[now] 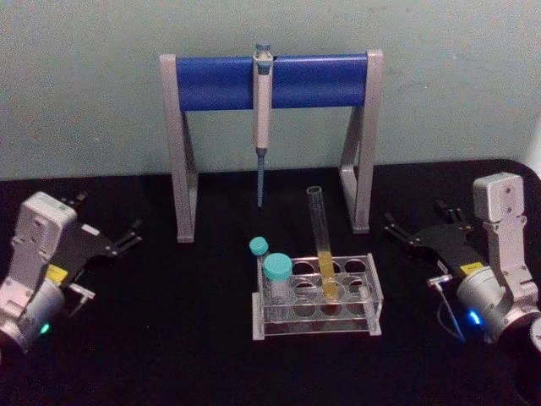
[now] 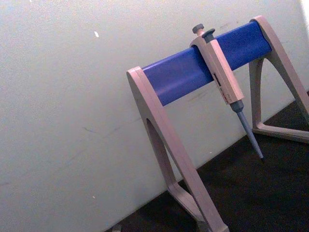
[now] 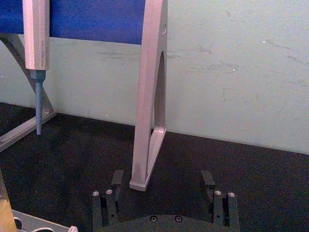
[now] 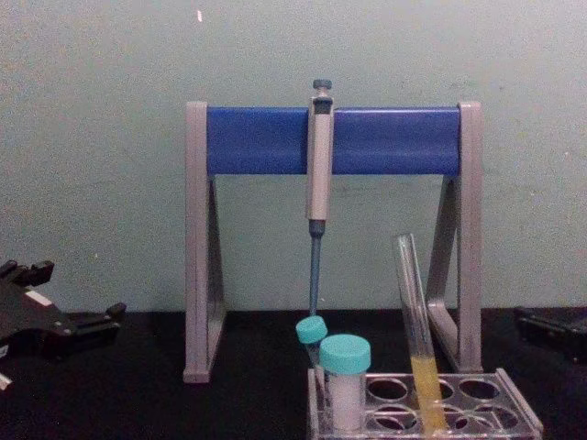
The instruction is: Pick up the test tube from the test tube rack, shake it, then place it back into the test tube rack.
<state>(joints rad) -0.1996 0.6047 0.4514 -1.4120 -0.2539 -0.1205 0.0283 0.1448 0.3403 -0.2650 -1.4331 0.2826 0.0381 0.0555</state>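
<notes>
Right gripper (image 1: pixel 404 234), fingers (image 3: pixel 208 178) spread wide and holding nothing, resting low over the black tabletop (image 1: pixel 169 338) with the near leg of the pipette stand (image 3: pixel 150 96) just ahead of the tips. Left gripper (image 1: pixel 127 237) parked at the opposite side, its fingers (image 4: pixel 92 321) parted and empty. Between the two, nearer the right fingers, stands the test tube rack (image 1: pixel 314 296), a low clear plastic block with rows of round holes. The test tube (image 1: pixel 322 245) sits in a middle hole, leaning slightly, its open mouth well above the rack and yellow liquid in its lower third. Judged as light, rigid, smooth, brittle glass: slippery under hard pads, liable to crack if squeezed, and uncapped, so shaking should be gentle and near upright. Best hold is on the bare clear wall above the liquid and clear of the rim, closed softly. Two shorter teal-capped tubes (image 1: pixel 276 271) stand at the rack's far side from the right fingers. Behind, a grey-blue pipette (image 1: pixel 262 127) hangs from the stand's glossy blue bar
</notes>
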